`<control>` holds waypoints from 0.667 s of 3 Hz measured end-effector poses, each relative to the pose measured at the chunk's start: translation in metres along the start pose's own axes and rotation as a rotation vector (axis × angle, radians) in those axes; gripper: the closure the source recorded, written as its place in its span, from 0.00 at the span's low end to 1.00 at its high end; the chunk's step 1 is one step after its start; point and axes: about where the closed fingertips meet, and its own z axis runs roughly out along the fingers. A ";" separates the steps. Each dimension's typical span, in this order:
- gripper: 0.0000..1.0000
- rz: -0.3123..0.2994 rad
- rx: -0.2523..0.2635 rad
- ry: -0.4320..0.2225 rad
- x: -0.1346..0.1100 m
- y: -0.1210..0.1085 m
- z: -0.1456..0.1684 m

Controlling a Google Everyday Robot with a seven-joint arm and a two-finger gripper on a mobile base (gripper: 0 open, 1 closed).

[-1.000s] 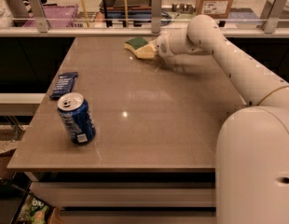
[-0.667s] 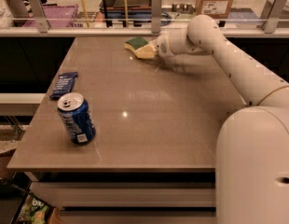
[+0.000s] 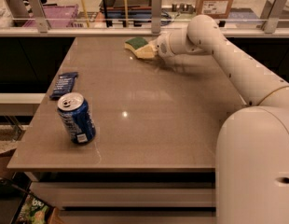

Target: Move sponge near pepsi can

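The sponge (image 3: 139,47), pale yellow with a dark green top, is at the far middle of the table, near its back edge. My gripper (image 3: 153,50) reaches in from the right and is shut on the sponge's right end, low over the tabletop. The blue pepsi can (image 3: 77,118) stands upright near the front left corner of the table, far from the sponge. My white arm (image 3: 228,59) runs from the lower right across the table's right side.
A flat dark blue packet (image 3: 64,84) lies at the table's left edge behind the can. A railing with posts (image 3: 156,6) runs behind the brown table (image 3: 149,120). Boxes and bins stand beyond it.
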 end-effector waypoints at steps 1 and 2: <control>1.00 0.000 0.000 0.000 0.000 0.000 0.000; 1.00 0.000 0.000 0.000 0.000 0.000 0.000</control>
